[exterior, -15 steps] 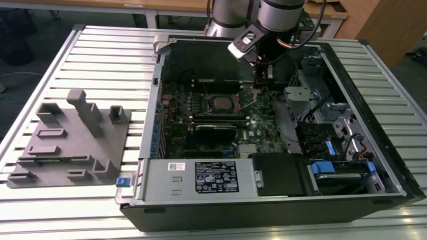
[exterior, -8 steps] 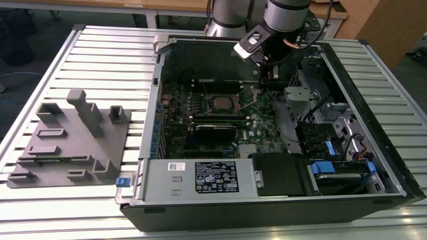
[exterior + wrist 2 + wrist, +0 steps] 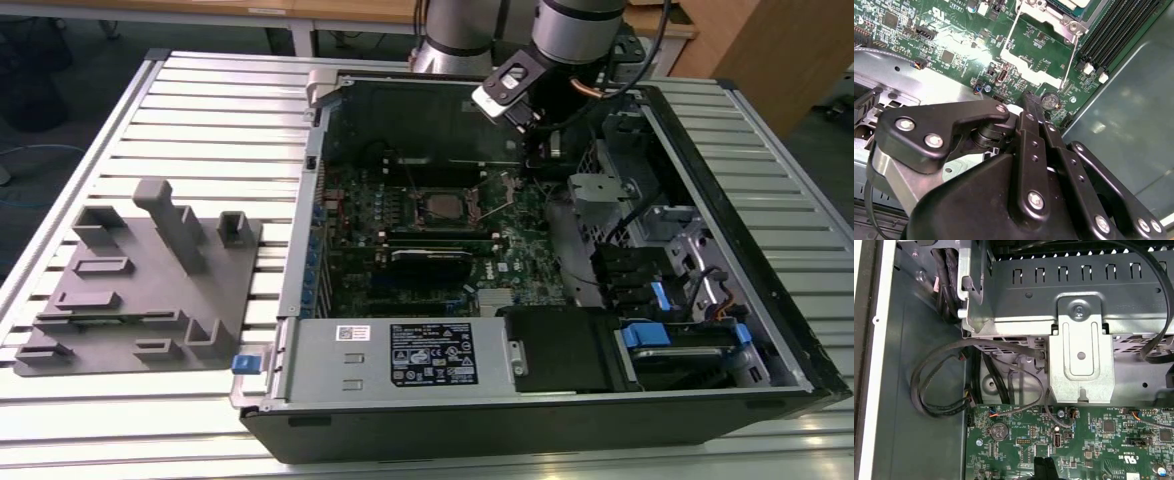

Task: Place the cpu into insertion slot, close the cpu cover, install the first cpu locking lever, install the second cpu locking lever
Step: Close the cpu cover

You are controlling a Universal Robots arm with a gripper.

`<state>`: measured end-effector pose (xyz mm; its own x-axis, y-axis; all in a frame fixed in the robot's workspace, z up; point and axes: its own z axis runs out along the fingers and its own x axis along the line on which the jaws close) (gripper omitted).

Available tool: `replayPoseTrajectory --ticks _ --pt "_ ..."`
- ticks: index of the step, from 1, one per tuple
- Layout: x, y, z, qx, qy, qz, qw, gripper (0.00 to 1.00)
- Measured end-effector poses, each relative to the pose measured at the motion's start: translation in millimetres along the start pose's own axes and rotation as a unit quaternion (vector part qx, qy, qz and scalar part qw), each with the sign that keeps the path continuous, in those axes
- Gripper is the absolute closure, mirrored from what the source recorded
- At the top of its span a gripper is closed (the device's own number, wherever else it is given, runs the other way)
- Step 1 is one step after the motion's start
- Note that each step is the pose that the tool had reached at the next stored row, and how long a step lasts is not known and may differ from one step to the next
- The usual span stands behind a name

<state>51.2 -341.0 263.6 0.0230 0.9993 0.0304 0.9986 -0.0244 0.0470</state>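
Black gripper (image 3: 1030, 98), fingers pressed together and empty, hangs over the green circuit board (image 3: 1094, 440). The small grey-brown square cpu (image 3: 438, 207) lies in the silver-rimmed insertion slot (image 3: 412, 208), centre of the exterior view.

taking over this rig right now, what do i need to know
The gripper is low over the board, on the exterior view's right of the slot; no part seen in it.
The cpu looks seated in the slot.
The cover stands open.
The levers are too fine to judge.
Left, as far as shows: both levers and the cover.
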Motion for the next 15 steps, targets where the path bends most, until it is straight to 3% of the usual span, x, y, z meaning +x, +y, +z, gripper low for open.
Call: replayPoseTrajectory --ticks 15 --pt "0.0 1.7 0.5 0.0014 0.0 0.0 1.0 0.89"
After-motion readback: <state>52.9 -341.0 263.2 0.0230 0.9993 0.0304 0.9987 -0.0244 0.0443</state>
